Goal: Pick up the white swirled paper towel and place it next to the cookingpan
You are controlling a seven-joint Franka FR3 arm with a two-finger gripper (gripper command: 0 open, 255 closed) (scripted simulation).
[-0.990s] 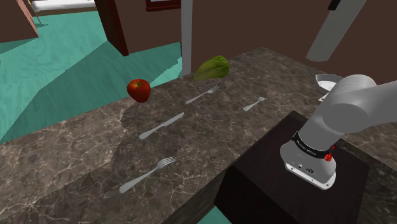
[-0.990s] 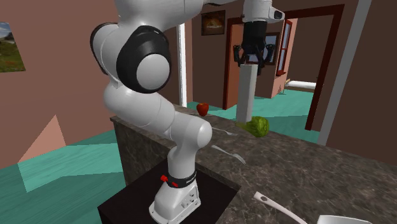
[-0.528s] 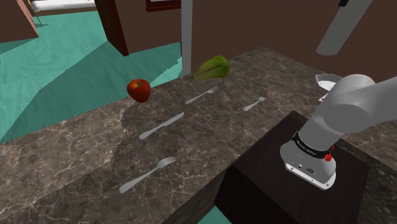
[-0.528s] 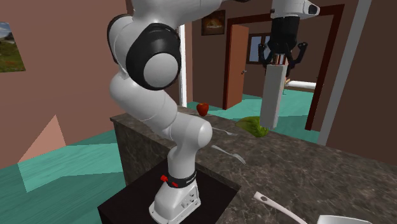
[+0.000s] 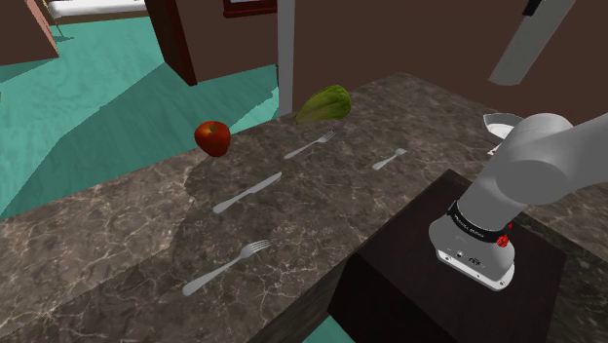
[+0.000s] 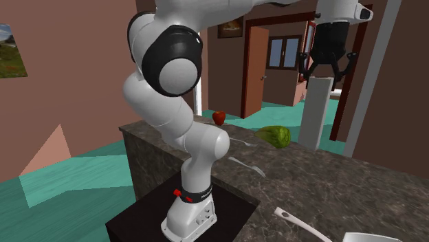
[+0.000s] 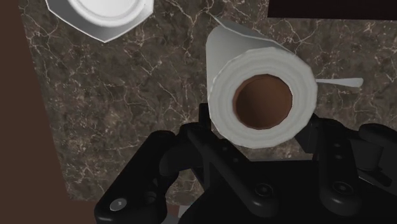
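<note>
1. Since half a second ago we see the gripper [image 6: 328,73] and the white paper towel roll [image 6: 317,113] carried toward the second exterior view's right. The lettuce [image 6: 273,135] was half hidden behind the roll then and now shows whole.
2. Shoulder view: the roll has slid only slightly toward that view's right. Everything on the counter [image 5: 127,224] has stayed put.
3. Claw state: clenched on the roll. The wrist view shows both black fingers [image 7: 205,124] pressed against its sides, with the brown core facing the camera.
4. Roll position: in the air, hanging upright under the gripper and clear of the counter surface. In the shoulder view it slants across the upper right corner, above the pan [image 7: 102,16].
5. Pan: white, close to a counter edge and apart from the roll in the wrist view. In the shoulder view it is partly hidden behind the arm [image 5: 531,161].
6. Red apple [image 5: 212,137]: sits at the counter's long edge on the shoulder view's left. The lettuce lies farther along the same edge, near the far corner.
7. Cutlery lies mid-counter, all pieces apart — fork [image 5: 312,146], knife [image 5: 247,193], second fork [image 5: 227,267] toward the near edge, and small fork [image 5: 390,159] closest to the stand [image 5: 409,302].
8. The stand is a black box that butts against the counter's near edge.
</note>
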